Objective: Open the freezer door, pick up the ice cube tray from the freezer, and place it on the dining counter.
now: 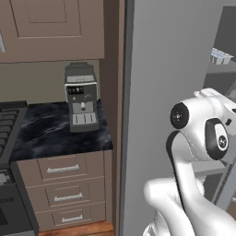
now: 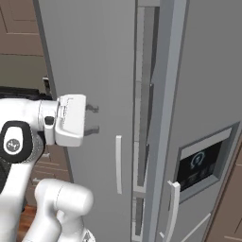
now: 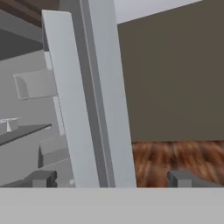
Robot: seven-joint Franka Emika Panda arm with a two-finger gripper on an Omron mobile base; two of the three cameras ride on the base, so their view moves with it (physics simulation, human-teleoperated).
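at the far left of the left base view a dark stove edge [image 1: 7,138] meets a narrow black marble surface [image 1: 46,133] over three brown drawers [image 1: 64,189], and a grey espresso machine [image 1: 81,99] stands on that surface under a brown wall cabinet [image 1: 50,27]. a brown panel [image 1: 113,92] rises just right of it, touching the tall flat grey side of the fridge [image 1: 161,69]. further right, the white arm with dark joints [image 1: 198,133] bends up in front of the fridge and covers part of the opening. above it, at the upper right, the small pale blue-white ice cube tray [image 1: 220,56] rests on a grey shelf inside.

in the right base view the arm reaches level from the left, its white hand [image 2: 71,119] ending in the gripper [image 2: 93,119] before a plain grey fridge door [image 2: 90,94] with a slim pale handle [image 2: 118,164]. the jaws are spread and pinch nothing. right of it the freezer door with a dark dispenser recess [image 2: 208,118] stands ajar, a gap between the two doors.

in the hand view the door's edge runs between the dark fingertips [image 3: 41,178], grey shelves [image 3: 26,131] to its left and wood floor [image 3: 175,157] to its right.
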